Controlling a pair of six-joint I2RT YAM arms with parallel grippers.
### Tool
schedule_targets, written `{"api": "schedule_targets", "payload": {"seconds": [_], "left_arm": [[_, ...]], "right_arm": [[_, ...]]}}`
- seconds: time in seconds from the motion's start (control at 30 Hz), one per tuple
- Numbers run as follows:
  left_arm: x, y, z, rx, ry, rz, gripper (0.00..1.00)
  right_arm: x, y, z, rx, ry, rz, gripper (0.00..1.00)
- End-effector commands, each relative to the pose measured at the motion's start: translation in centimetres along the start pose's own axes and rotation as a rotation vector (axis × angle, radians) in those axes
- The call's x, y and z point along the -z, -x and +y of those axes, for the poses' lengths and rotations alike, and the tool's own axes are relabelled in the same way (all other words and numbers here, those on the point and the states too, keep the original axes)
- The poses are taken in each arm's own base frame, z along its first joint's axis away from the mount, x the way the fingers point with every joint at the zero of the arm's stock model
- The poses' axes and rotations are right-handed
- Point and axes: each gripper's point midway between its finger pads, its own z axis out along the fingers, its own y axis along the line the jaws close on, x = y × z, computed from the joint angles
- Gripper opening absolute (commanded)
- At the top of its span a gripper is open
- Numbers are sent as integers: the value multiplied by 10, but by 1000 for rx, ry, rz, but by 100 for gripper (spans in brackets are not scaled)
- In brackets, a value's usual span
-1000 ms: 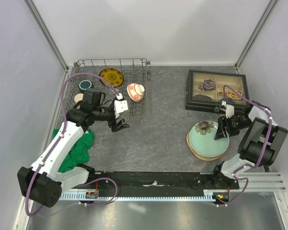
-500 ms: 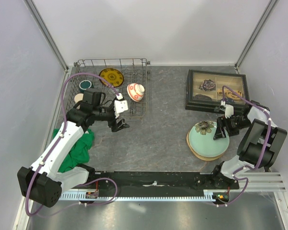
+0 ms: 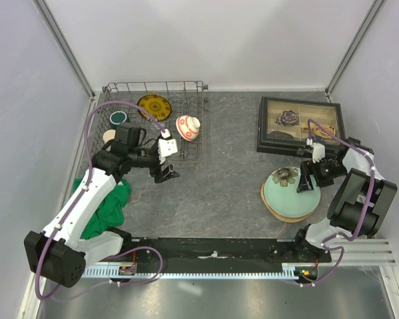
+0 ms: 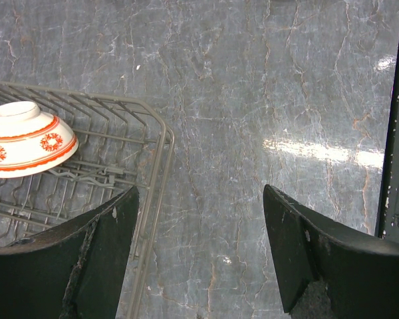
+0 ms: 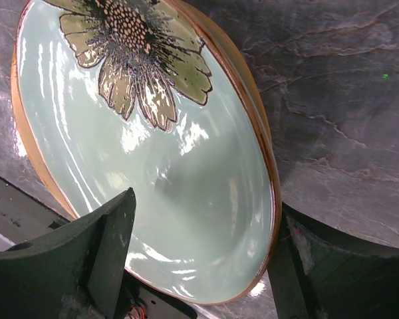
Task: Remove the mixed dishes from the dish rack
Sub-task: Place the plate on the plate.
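**By the right edge: plate between spread fingers**

The pale green plate [image 3: 289,194] sits here, with the right gripper [image 3: 306,183] parted astride its rim. Farther left, the left gripper [image 3: 166,175] hangs spread beside the dish rack [image 3: 153,84], which fills the far left corner and holds the small red-and-white bowl [image 3: 187,127].

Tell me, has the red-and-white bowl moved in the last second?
No. The bowl sits at the same spot in the wire rack.

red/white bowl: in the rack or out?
In. The small red-and-white bowl lies on the wires inside the rim of the dish rack, tipped over with its foot showing. Top and left wrist views agree.
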Motion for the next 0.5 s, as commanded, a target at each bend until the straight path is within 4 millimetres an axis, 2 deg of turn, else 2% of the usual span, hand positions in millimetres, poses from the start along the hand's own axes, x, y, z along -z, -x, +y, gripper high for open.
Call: {"api": "schedule_targets", "payload": {"seconds": [0.0, 0.47], "left_arm": [[3, 16, 10, -78, 24, -35, 82], [3, 13, 9, -83, 24, -29, 82]], "right_arm": [[7, 9, -17, 53, -106, -28, 82], [8, 9, -15, 58, -115, -29, 89]]}}
